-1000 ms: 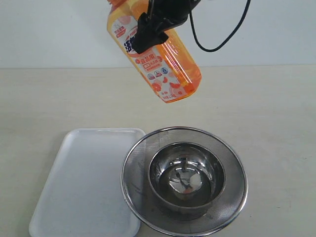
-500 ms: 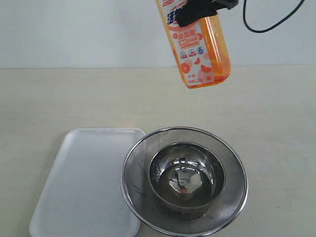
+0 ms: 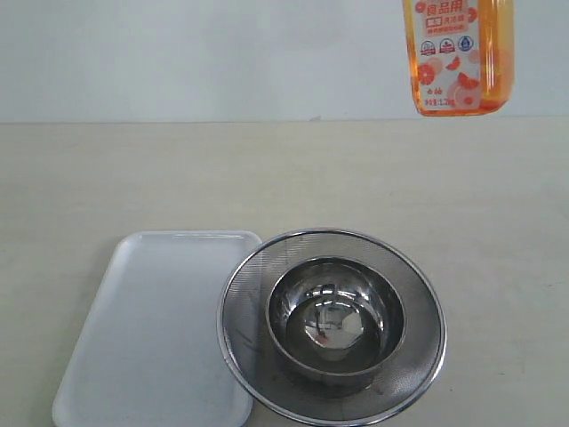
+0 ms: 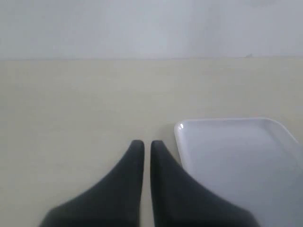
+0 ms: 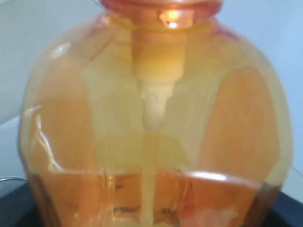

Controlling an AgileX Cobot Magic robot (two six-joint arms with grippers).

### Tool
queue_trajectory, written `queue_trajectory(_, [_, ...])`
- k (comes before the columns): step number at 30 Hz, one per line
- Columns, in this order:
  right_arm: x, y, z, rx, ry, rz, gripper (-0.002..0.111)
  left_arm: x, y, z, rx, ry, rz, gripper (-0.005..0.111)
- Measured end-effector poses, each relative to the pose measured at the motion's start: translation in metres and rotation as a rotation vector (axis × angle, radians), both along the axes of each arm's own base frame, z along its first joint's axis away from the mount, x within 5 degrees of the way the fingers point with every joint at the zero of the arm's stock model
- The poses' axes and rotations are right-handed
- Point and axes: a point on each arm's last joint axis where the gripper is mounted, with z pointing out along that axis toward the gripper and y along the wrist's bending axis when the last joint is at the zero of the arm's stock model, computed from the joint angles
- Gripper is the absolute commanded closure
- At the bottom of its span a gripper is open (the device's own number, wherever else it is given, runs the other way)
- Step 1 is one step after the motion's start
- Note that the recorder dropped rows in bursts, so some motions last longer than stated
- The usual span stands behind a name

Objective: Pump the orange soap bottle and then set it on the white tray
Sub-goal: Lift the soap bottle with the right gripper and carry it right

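The orange soap bottle (image 3: 459, 55) hangs upright in the air at the top right of the exterior view, above the table; only its lower half with the label shows, and the pump head is cut off. It fills the right wrist view as the orange soap bottle (image 5: 151, 123), with the white dip tube running down its middle. Only slivers of the right gripper's dark fingers (image 5: 291, 208) show beside it, shut on it. The white tray (image 3: 151, 329) lies flat at the front left. The left gripper (image 4: 144, 143) is shut and holds nothing, low over the table beside the corner of the white tray (image 4: 236, 156).
A round steel mesh strainer (image 3: 413, 294) with a steel bowl (image 3: 336, 320) inside it stands at the front centre, its rim overlapping the tray's right edge. Bare beige table stretches behind both, up to a pale wall.
The bottle has swung up and to the right, from tilted over the middle to upright at the top right. The right gripper has left the exterior view.
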Motion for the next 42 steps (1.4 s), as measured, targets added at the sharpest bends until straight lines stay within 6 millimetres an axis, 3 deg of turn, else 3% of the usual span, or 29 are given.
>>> queue_trajectory(7, [-0.037,-0.015,-0.012,0.078,-0.027,0.018,0.108,0.000,0.000,0.000,0.000,0.000,0.000,0.102])
queue_trajectory(13, [-0.071,-0.014,-0.030,0.019,-0.090,0.010,0.108,0.000,0.000,0.000,0.000,0.000,0.000,0.102])
queue_trajectory(18, [-0.099,-0.021,-0.047,-0.062,-0.165,-0.211,0.108,0.000,0.000,0.000,0.000,0.000,0.000,0.102])
queue_trajectory(21, [-0.105,-0.034,-0.050,-0.102,-0.222,-0.423,0.108,0.000,0.000,0.000,0.000,0.000,0.000,0.102])
queue_trajectory(25, [-0.105,-0.041,-0.048,-0.083,-0.232,-0.531,0.108,0.000,0.000,0.000,0.000,0.000,0.000,0.102])
queue_trajectory(37, [-0.106,-0.039,-0.048,-0.038,-0.206,-0.536,0.108,0.000,0.000,0.000,0.000,0.000,0.000,0.102])
queue_trajectory(42, [-0.118,-0.036,-0.035,-0.032,-0.251,-0.529,0.108,0.000,0.000,0.000,0.000,0.000,0.000,0.102])
